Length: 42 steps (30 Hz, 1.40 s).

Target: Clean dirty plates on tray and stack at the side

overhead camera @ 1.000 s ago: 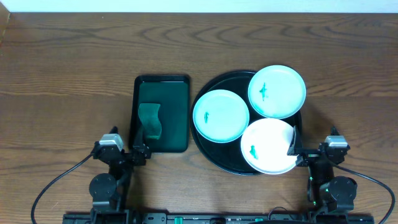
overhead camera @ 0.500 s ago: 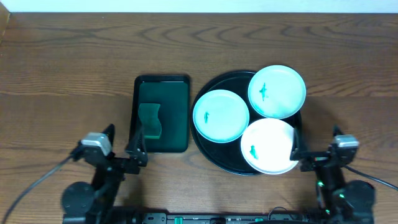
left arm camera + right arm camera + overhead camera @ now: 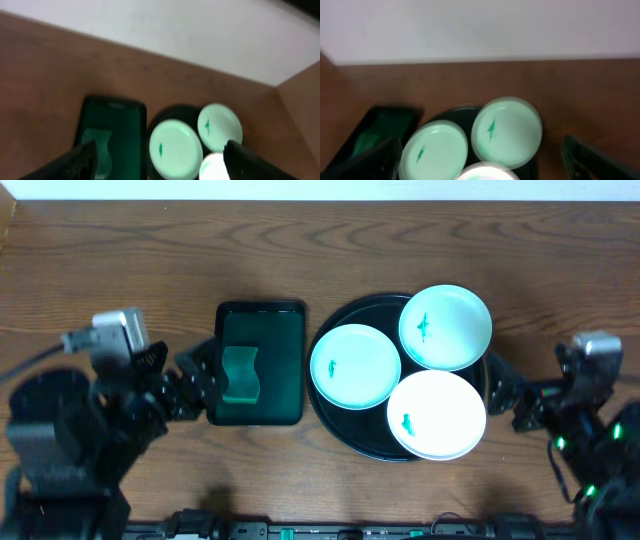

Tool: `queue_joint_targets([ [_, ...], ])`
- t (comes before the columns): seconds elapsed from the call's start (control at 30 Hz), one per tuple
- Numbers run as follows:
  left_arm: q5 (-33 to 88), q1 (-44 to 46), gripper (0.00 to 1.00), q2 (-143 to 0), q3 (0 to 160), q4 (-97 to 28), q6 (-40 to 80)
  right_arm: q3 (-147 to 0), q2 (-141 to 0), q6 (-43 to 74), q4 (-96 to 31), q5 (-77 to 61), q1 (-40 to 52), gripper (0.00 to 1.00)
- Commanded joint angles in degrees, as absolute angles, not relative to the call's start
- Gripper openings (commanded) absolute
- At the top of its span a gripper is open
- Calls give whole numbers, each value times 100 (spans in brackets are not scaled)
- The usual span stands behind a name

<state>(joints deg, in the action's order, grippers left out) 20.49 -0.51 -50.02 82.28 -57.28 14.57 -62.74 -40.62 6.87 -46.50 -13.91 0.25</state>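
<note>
Dark green rectangular tray [image 3: 282, 350] on wooden table [image 3: 120, 260]; green sponge [image 3: 240, 375], perhaps, inside

Mint-white plates [image 3: 355, 365], green smears; black tray [image 3: 335, 420]; dark green rectangular tray [image 3: 262, 330]

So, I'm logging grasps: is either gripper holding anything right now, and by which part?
Nothing is held. The left gripper and right gripper both stand open and empty; the three plates lie on the tray.

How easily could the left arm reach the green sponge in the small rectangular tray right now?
Probably yes, easily. The left end effector is open, empty and high above the left edge of the dark green tray; the sponge lies uncovered in it, with nothing between them.
</note>
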Motion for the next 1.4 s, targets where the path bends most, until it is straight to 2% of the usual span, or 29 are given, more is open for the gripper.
queue_joint_targets([
  [0.0,2121,-19,80,-5730,8761,-6355,1205,-7168,-4995,443,-5378,-1859,47,99],
  [0.17,2119,-19,81,-6702,8842,-7124,1208,-8123,-6386,152,-6740,-1890,47,99],
  [0.47,2099,-19,80,-7649,8840,-7616,1208,-8171,-7500,298,-6980,-2049,47,99],
  [0.53,2099,-19,76,-7778,8836,-7760,1208,-8171,-7631,294,-7037,-2215,47,99],
  [0.6,2097,-19,57,-7861,8836,-7859,1205,-8169,-7738,294,-7076,-2307,47,74],
  [0.7,2095,-19,30,-7922,8825,-7915,1179,-8169,-7832,296,-7076,-2303,47,31],
  [0.77,2067,-16,13,-7924,8796,-7929,1138,-8169,-7878,296,-7081,-2303,47,16],
  [0.8,2010,-16,8,-7922,8768,-7940,1140,-8167,-7889,296,-7091,-2300,47,7],
  [0.83,1986,-16,8,-7922,8742,-7953,1138,-8167,-7900,296,-7100,-2300,49,1],
  [1.03,1837,-19,8,-7924,8436,-7968,1138,-8167,-7902,274,-7118,-2276,47,3],
  [1.3,1837,-19,8,-7924,8193,-7852,1138,-8162,-7911,285,-7094,-2296,64,24],
  [1.37,1837,-16,8,-7926,8143,-7800,1140,-8160,-7915,263,-7061,-2296,121,25],
])
